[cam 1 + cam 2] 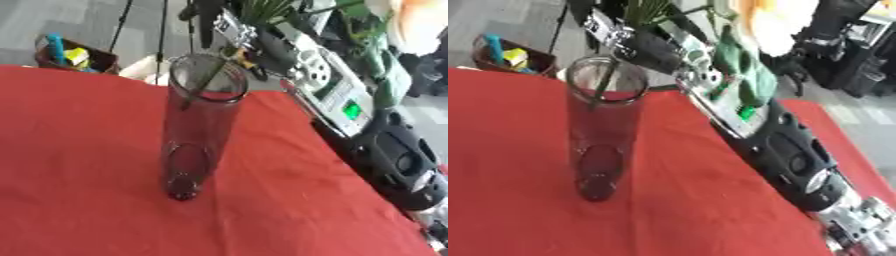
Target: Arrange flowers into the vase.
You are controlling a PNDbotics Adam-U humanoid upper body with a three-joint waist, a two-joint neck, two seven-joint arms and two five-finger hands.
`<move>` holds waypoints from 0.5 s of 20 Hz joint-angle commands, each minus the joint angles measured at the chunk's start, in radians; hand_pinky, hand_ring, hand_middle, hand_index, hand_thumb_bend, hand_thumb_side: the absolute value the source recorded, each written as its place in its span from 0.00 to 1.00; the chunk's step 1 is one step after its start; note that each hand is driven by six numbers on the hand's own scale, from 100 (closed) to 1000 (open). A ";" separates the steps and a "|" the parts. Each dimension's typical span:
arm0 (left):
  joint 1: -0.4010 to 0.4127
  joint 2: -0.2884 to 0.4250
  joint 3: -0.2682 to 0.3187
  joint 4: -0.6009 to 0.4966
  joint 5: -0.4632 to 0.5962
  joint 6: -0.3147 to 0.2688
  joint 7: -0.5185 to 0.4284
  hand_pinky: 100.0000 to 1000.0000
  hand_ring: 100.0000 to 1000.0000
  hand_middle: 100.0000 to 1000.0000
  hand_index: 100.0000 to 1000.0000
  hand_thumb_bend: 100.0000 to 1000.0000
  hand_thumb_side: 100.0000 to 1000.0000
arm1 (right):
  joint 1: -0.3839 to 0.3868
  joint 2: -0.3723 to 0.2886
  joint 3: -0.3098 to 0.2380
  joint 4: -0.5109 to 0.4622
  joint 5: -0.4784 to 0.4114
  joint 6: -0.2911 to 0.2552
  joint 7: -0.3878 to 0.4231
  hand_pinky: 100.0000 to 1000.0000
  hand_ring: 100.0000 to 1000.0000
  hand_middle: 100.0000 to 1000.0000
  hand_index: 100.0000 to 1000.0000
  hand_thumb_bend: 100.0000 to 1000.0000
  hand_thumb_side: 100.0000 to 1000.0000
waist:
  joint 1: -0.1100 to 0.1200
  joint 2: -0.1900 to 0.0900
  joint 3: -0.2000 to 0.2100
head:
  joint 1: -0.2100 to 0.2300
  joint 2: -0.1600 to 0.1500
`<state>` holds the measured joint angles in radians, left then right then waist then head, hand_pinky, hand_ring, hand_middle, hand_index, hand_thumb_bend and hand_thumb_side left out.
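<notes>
A tall clear glass vase (199, 125) stands upright on the red tablecloth (79, 165). A thin green stem (206, 82) slants down into its mouth from the upper right. The stem belongs to a flower with green leaves (741, 60) and a pale orange bloom (776, 20), blurred at the top right. My right arm (798, 160) runs up the right side, and my right hand (234, 31) sits just behind and above the vase rim, holding the flower by its stem. The fingers themselves are blurred. My left hand shows in neither view.
A brown box (74, 56) with blue and yellow things stands beyond the table's far left edge. Thin dark tripod legs (162, 30) rise behind the vase. The cloth's right edge runs under my arm.
</notes>
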<state>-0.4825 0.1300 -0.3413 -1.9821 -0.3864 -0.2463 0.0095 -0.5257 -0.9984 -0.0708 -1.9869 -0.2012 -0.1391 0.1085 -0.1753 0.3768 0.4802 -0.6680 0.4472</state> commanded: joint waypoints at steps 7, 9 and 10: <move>-0.006 0.002 -0.006 -0.018 -0.003 0.002 0.000 0.48 0.70 0.70 0.72 0.00 0.69 | 0.009 -0.042 -0.020 -0.013 0.067 -0.028 0.107 0.72 0.96 0.00 0.35 0.00 0.80 | -0.002 -0.018 0.000 | 0.007 -0.010; -0.006 0.002 -0.006 -0.018 -0.003 0.003 -0.001 0.48 0.70 0.70 0.72 0.00 0.69 | 0.013 -0.042 -0.021 -0.013 0.072 -0.032 0.127 0.72 0.96 0.00 0.32 0.00 0.81 | -0.004 -0.018 -0.001 | 0.008 -0.010; -0.006 0.002 -0.006 -0.018 -0.003 0.003 -0.001 0.48 0.70 0.70 0.72 0.00 0.69 | 0.014 -0.043 -0.022 -0.013 0.075 -0.035 0.134 0.71 0.96 0.00 0.32 0.00 0.82 | -0.006 -0.018 -0.002 | 0.009 -0.011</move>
<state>-0.4825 0.1301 -0.3413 -1.9821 -0.3877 -0.2457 0.0092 -0.5051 -0.9995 -0.0739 -1.9869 -0.1375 -0.1698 0.2303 -0.1892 0.3768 0.4802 -0.6607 0.4472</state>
